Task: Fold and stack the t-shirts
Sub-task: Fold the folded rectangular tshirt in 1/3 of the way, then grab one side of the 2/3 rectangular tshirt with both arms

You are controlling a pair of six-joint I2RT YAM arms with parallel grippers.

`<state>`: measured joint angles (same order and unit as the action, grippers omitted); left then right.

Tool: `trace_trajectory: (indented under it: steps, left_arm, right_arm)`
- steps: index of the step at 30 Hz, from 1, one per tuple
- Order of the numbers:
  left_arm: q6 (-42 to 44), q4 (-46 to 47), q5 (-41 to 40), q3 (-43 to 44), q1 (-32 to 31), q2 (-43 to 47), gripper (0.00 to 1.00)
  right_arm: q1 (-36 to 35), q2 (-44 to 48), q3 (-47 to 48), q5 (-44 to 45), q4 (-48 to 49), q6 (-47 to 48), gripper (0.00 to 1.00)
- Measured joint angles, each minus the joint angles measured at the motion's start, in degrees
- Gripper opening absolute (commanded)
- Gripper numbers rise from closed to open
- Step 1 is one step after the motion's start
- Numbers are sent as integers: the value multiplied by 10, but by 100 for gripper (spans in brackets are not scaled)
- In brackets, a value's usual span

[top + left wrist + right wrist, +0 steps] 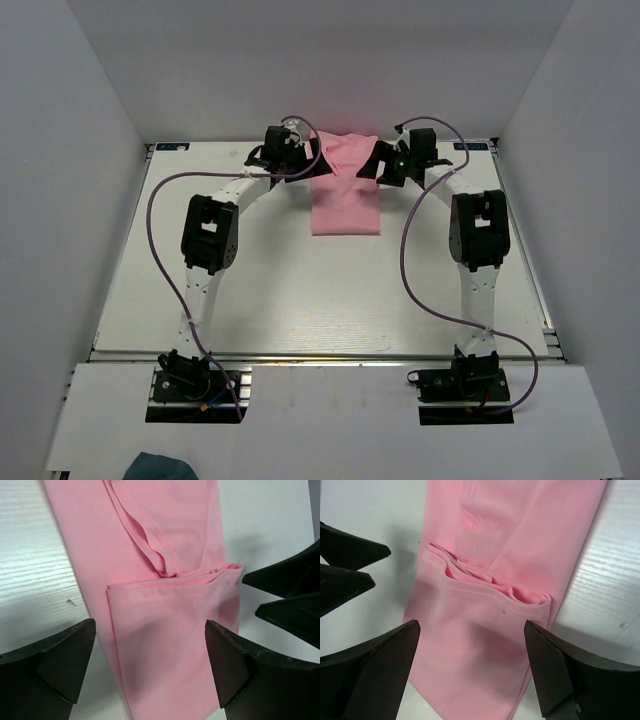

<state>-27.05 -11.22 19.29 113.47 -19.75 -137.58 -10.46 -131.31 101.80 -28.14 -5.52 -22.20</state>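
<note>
Presently | left fingers (55, 660) and right fingers (375, 665) stood spread over folded edge of t-shirt (346, 195) | advised: pinch all layers, corners level.

The light pink t-shirt (345, 195) lies flat at the far middle of the table (250, 290), folded into a narrow strip that runs lengthwise away from me, plain and unprinted. Close up I see a stitched hem edge lying across it, with thin layers bunched at that edge.
</note>
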Motion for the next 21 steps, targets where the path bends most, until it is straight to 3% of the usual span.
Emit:
trace_trajectory:
  steps: [7,13,21]
  left_arm:
    - [17,5,-9,-55,12,38,100]
    - [67,-62,-16,-85,-3,73,100]
    - [102,-93,-6,-223,-27,136,100]
  right_arm:
    - [3,43,-25,-5,15,24,90]
    - [2,149,-121,-3,-5,65,90]
    - [1,242,-300,4,-10,89,90]
